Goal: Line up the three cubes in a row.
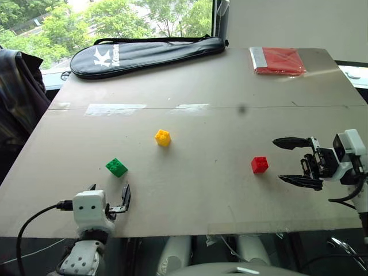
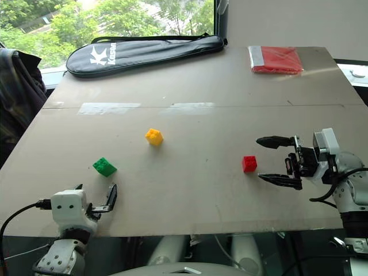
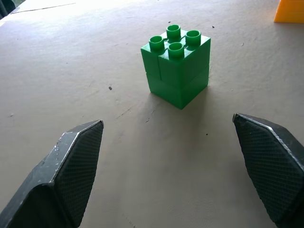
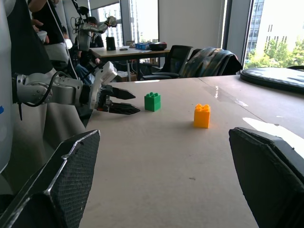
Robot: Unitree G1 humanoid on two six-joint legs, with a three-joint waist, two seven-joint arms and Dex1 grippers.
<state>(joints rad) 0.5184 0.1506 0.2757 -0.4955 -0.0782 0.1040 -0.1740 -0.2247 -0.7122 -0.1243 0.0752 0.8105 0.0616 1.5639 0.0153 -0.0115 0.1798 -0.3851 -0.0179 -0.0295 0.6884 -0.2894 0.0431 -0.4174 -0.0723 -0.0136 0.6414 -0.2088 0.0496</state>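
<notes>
Three studded cubes lie apart on the grey table [image 1: 195,86]: a yellow cube [image 1: 163,137] in the middle, a green cube [image 1: 116,167] nearer and to the left, and a red cube [image 1: 259,164] to the right. My left gripper [image 1: 109,192] rests open at the table's near edge, just short of the green cube [image 3: 175,66], which stands ahead of its spread fingers, untouched. Open too, my right gripper [image 1: 279,160] points left, its fingertips a short gap to the right of the red cube. From the right wrist, the yellow cube [image 4: 202,116], the green cube [image 4: 152,101] and the left gripper [image 4: 128,100] are in sight.
A black racket bag [image 1: 146,54] lies along the far left edge of the table. A flat red packet [image 1: 277,60] sits at the far right. A dark jacket [image 1: 17,98] hangs beside the table's left side. Chairs, desks and people [image 4: 42,28] stand beyond that side.
</notes>
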